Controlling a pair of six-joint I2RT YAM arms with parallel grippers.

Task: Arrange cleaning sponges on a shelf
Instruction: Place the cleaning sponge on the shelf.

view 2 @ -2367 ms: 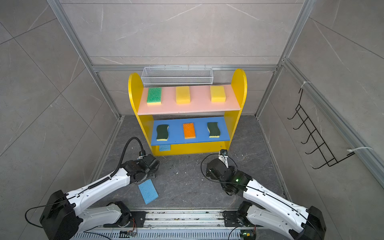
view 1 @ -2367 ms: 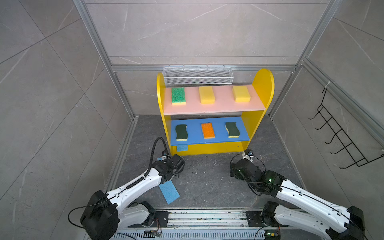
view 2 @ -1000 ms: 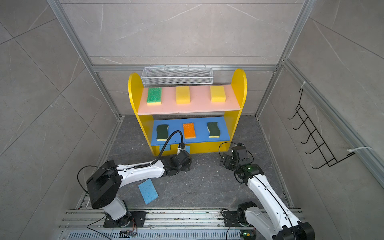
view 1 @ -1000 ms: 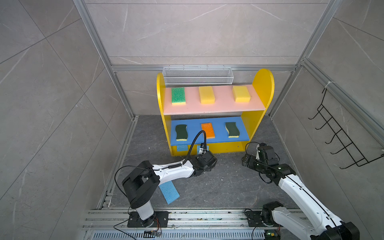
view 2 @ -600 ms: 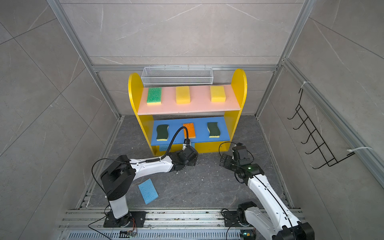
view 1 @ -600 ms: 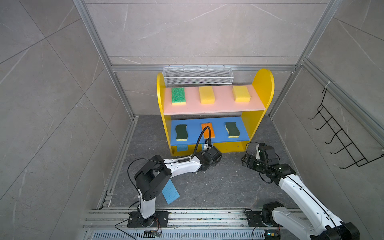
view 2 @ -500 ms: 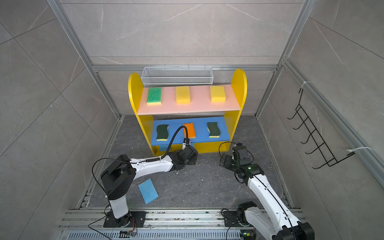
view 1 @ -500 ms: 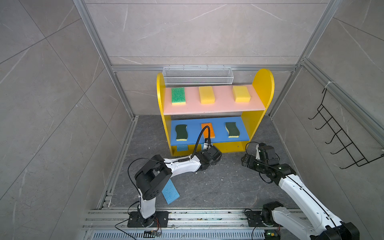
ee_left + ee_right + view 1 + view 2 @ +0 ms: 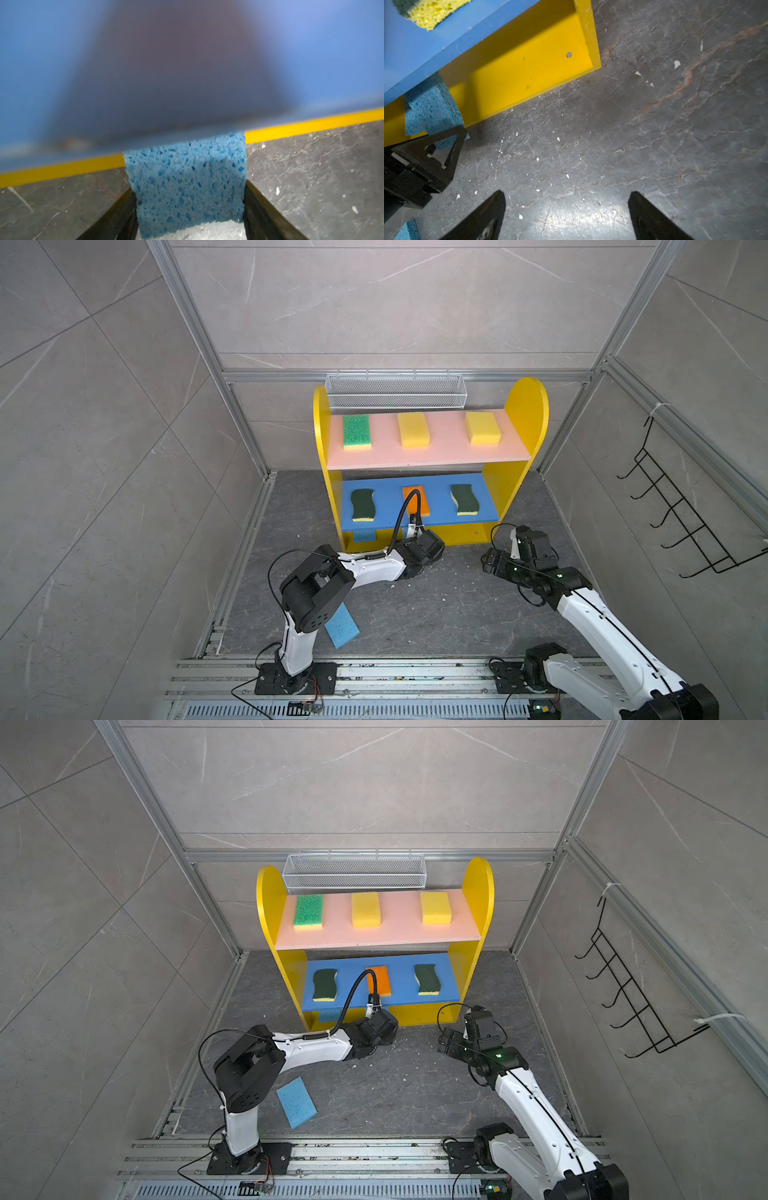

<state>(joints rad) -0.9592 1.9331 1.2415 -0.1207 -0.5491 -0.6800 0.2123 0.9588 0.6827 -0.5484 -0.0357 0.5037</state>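
Observation:
The shelf (image 9: 525, 414) holds a green-topped sponge (image 9: 356, 431) and two yellow sponges (image 9: 412, 430) on its pink board. On the blue board (image 9: 436, 497) lie two dark-green sponges (image 9: 362, 504) and an orange one (image 9: 425, 502). My left gripper (image 9: 189, 187) is shut on a light-blue sponge (image 9: 187, 166), whose far end reaches under the blue board over the yellow base. Another light-blue sponge (image 9: 365, 536) lies on the base at the left, and one more (image 9: 296, 1102) on the floor. My right gripper (image 9: 566, 194) hangs open over bare floor near the shelf's right front corner.
A white wire mesh basket (image 9: 395, 391) hangs behind the shelf's top. A black wire hook rack (image 9: 681, 514) is on the right wall. Metal frame posts stand at the corners and rails run along the near edge. The left arm's cable (image 9: 405, 510) arcs over the blue board's front.
The left arm swung from the floor's left side to the shelf's front middle and edged the light-blue sponge under the blue board. The right arm moved right earlier and has held still since.

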